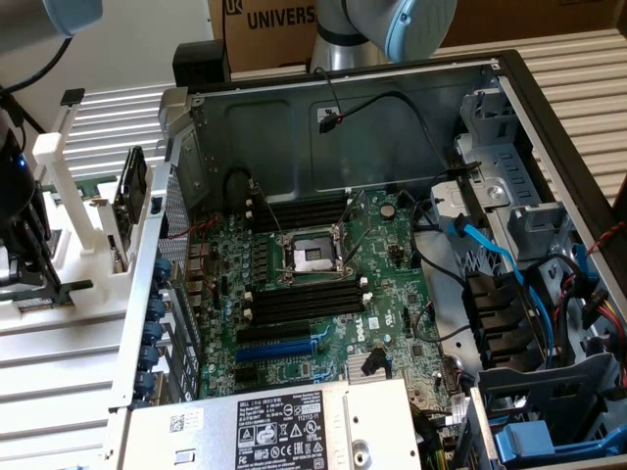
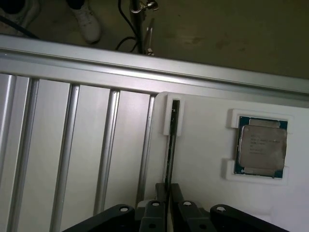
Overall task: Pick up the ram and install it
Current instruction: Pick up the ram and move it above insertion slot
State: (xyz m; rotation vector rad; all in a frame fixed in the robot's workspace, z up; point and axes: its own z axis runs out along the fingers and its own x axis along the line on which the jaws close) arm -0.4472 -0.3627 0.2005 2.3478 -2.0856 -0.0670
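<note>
The ram is standing on edge in a slot of the holder, with the gripper pinching 1 end. A processor chip is sitting in a recess near it. The holder is resting on the slatted table, beside the open computer case.

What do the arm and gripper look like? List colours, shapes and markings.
The arm is a silvery-grey tube with rounded light-blue joint caps. The gripper is matt black, with angular linked fingers that carry round pivot pins. No markings can be read on either.
</note>
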